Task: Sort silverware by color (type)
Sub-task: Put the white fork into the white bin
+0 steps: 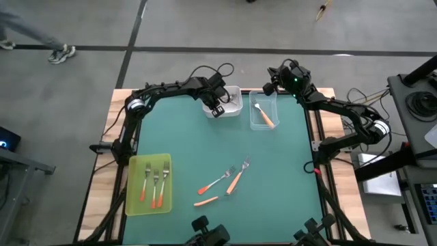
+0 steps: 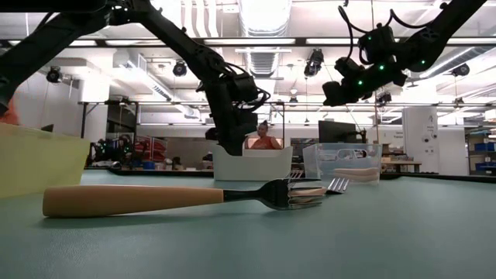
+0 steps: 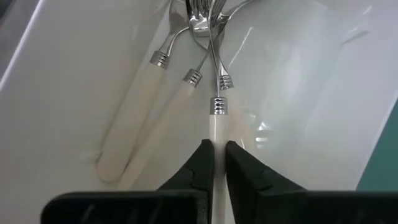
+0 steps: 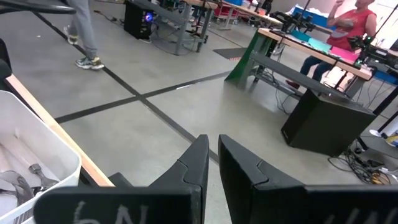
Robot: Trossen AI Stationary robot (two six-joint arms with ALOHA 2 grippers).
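— Grey concrete floor with dark tape lines surrounds the green-topped bench (image 1: 273,184); a person's legs and sneakers (image 1: 61,53) show at the far left edge. What's on the mat?

— Forks, sorted in part. The yellow-green tray (image 1: 134,198) at the near left holds three red-orange-handled forks (image 1: 156,184), silver tines pointing away from the front edge. Loose on the mat near the middle lie two more forks with orange handles (image 1: 234,180) crossed at the tines, and a shorter orange piece (image 1: 205,201) just beside them.

— And the far trays?

— The white tray (image 1: 236,108) holds white-handled forks (image 3: 168,87): cream plastic handles, ribbed silver collars, slim metal necks meeting at the tines. The clear tray (image 1: 262,117) next to it holds one light orange-handled fork (image 1: 265,116).

— Where is the left pincer (image 3: 213,163)?

— Down inside the white tray, clenched on a white fork's handle (image 3: 217,124), just below its collar.

— The right pincer (image 4: 212,158)?

— Raised above the far edge of the bench beyond the clear tray, fingers nearly together with only a thin gap, nothing between them, facing the floor and a seated person in pink (image 4: 351,22).

— The low view?

— A light-orange-handled fork (image 2: 132,199) lies flat in the foreground.
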